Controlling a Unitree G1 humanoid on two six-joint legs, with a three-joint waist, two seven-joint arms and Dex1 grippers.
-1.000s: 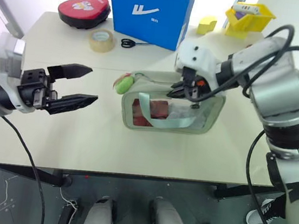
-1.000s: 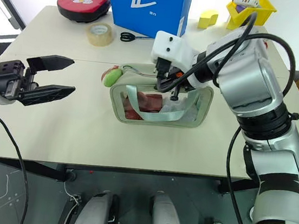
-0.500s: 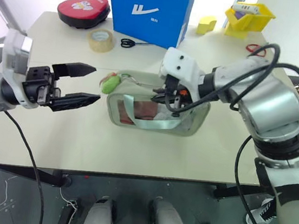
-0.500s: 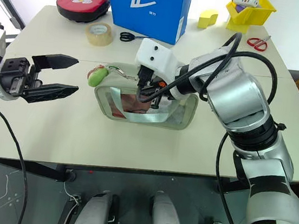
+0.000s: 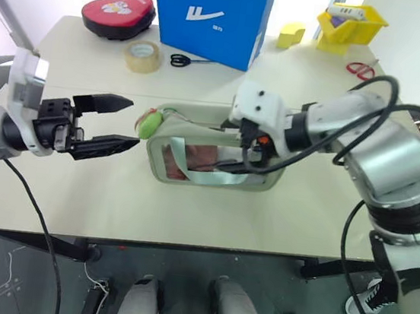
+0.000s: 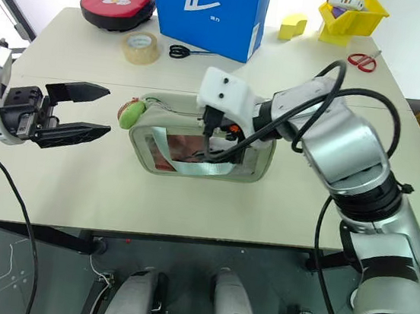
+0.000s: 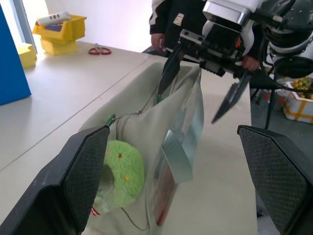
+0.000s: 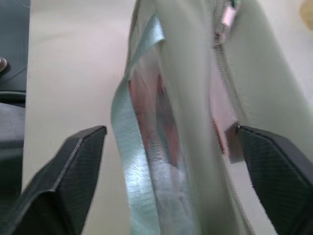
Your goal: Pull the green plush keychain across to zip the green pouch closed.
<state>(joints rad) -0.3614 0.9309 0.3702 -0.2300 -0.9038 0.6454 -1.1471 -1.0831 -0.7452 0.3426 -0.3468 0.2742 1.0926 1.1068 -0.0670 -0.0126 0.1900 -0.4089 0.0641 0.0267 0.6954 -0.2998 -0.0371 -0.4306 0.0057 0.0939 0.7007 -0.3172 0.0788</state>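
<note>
The green pouch (image 5: 215,174) lies on the table with its clear window and teal strap (image 5: 207,177) facing me. The green plush keychain (image 5: 149,124) hangs at its left end on the zipper pull. My left gripper (image 5: 134,123) is level and open just left of the keychain; in the left wrist view the keychain (image 7: 122,171) sits between its spread fingers, untouched. My right gripper (image 7: 188,107) hovers open above the pouch's top near its right end, one finger on each side of the zipper (image 8: 222,73).
At the back of the table stand a blue box (image 5: 209,11), a tape roll (image 5: 143,57), black scissors (image 5: 180,60) and a red case (image 5: 118,14). Back right are a yellow block (image 5: 290,35), a yellow bin (image 5: 351,23) and red scissors (image 5: 359,68). A person (image 7: 171,19) stands beyond.
My right gripper dragged the pouch left toward the left gripper, then opened and let go of it. The keychain now sits at the left gripper's fingertips. The left arm held still.
</note>
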